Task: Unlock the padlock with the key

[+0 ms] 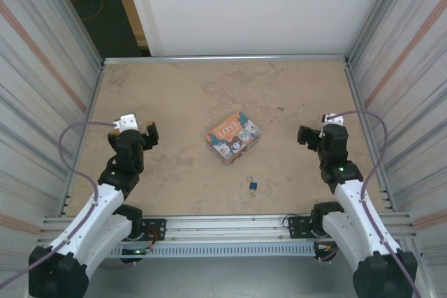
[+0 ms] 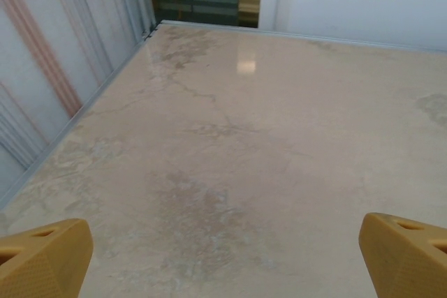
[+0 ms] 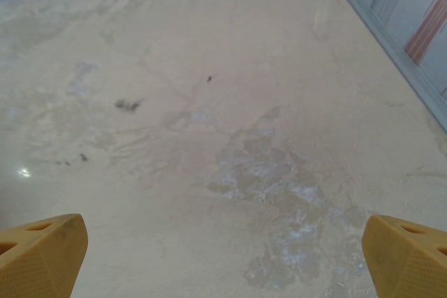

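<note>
Left gripper (image 1: 137, 130) at nine o'clock, right gripper (image 1: 316, 132) at three, both agape, empty. Tiny padlock (image 1: 253, 186) at six: likely to skid away under a mistimed pinch.

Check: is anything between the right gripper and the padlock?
Nothing visible. The padlock lies on bare table, nearer the bases and inward of the right gripper; the tin sits farther back, off that line.
</note>
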{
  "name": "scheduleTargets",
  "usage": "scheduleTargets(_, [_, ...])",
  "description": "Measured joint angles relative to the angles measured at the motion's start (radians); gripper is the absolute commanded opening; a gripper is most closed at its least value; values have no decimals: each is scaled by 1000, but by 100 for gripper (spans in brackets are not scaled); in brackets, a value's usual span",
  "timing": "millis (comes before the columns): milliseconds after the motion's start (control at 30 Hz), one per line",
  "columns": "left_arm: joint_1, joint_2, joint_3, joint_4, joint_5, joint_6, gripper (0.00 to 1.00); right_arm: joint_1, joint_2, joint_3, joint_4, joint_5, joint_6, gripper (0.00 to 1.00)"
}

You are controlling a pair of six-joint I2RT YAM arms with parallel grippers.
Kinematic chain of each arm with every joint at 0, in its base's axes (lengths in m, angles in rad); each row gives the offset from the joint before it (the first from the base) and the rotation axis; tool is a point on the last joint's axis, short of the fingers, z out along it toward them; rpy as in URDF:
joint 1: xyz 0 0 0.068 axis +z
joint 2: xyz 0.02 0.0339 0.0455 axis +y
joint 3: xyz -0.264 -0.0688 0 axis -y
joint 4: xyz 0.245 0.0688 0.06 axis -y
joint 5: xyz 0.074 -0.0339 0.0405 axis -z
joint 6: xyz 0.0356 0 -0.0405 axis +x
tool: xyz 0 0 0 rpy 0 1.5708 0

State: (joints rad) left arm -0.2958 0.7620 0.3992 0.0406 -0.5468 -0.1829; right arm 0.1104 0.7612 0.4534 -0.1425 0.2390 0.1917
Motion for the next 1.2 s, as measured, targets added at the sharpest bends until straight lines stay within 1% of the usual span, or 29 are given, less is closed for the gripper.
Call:
scheduleTargets(133, [0,68,-52,63,-50,29,98,-16,100,-56,129,-9,-41,99])
scheduleTargets(267, [2,134,-64,118,-75,73,98,-53,158,-120,268,-40,-54,99])
scheduleTargets(467, [40,222,-69,200,-73,125,98,-130,274,-179,471,-122,-66,99])
scheduleTargets(667, [71,270,-77,257,-31,151,98,-185,393,-191,663,-222,-70,99])
scheduleTargets(867, [100,317,-77,272,24,166,97,-190,536,-191,856,-315,-73,99])
scheduleTargets(1067, [119,328,-77,283,71,179,97,-190,663,-190,1004,-360,-79,99])
scheduleTargets(1200, [127,341,-77,305,96,180,97,-190,746,-184,1063,-376,-89,99])
